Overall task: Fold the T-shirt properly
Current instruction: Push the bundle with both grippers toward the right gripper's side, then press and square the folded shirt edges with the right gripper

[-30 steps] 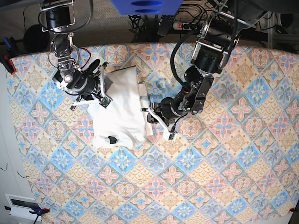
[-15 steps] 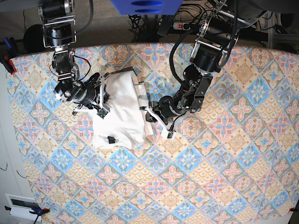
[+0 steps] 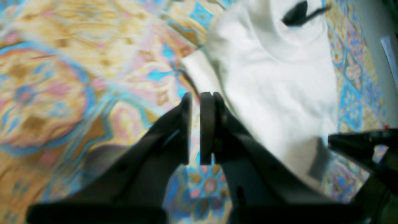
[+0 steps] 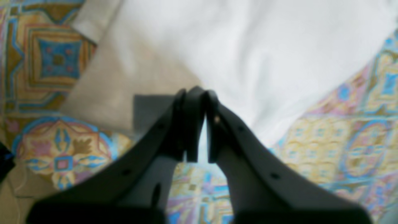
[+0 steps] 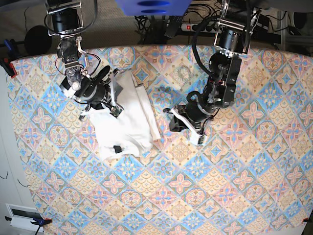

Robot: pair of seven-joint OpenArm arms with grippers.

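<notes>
Lying on the tile-patterned covering [image 5: 234,186], left of centre in the base view: a white T-shirt [image 5: 128,120], gathered into a long, narrow bundle with soft creases, plain side up. Along the side nearer the left gripper [image 3: 200,96], a narrow strip [image 5: 150,115] of the same cloth. Near that strip but apart from it, the left gripper, with fingers parted by a slim gap and holding nothing. Over the opposite side of the shirt, the right gripper [image 4: 206,93], with fingertips close together; impossible to tell whether pinching cloth or merely resting there. Near the lower end of the shirt, a small dark patch [image 5: 117,149], too small to read. At the top of the base view, pale marks on a blue panel [image 5: 154,7], likewise illegible.
</notes>
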